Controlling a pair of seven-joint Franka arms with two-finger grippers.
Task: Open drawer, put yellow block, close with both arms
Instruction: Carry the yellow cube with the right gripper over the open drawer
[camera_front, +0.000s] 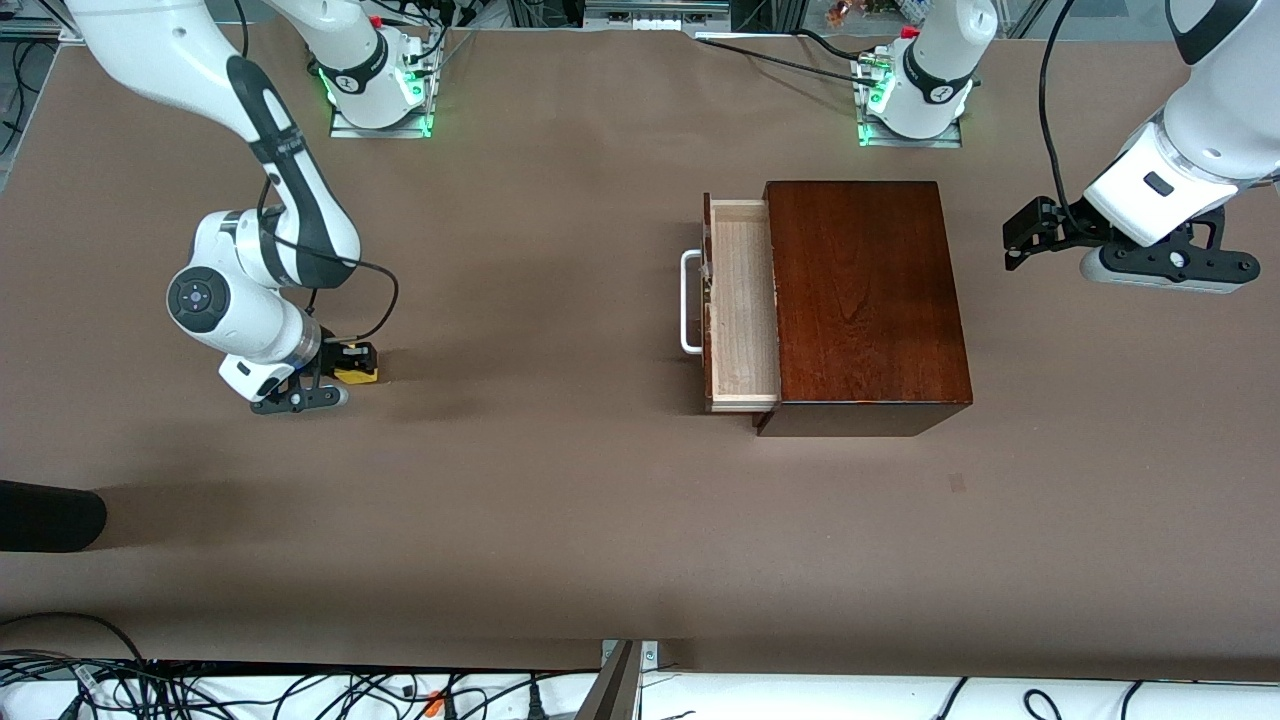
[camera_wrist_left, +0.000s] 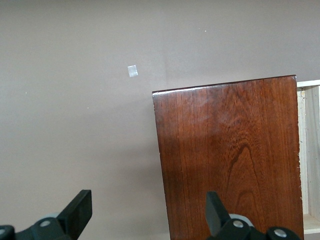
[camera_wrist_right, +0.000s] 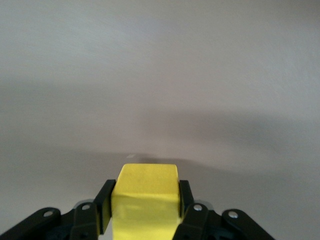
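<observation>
The yellow block (camera_front: 359, 375) is held a little above the table toward the right arm's end. My right gripper (camera_front: 343, 362) is shut on it; in the right wrist view the fingers (camera_wrist_right: 106, 197) press both sides of the block (camera_wrist_right: 147, 177). The drawer (camera_front: 742, 310) is pulled partly out of the dark reddish-brown box (camera_front: 865, 295), with its white handle (camera_front: 690, 300) facing the right arm's end. The drawer tray looks empty. My left gripper (camera_front: 1028, 238) is open and empty, up over the table beside the box. In the left wrist view this gripper (camera_wrist_left: 148, 202) looks down on the box top (camera_wrist_left: 230, 155).
A black object (camera_front: 45, 515) lies at the table's edge at the right arm's end, nearer the camera. A small pale square mark (camera_front: 958, 483) is on the table near the box; it also shows in the left wrist view (camera_wrist_left: 132, 71). Cables run along the near edge.
</observation>
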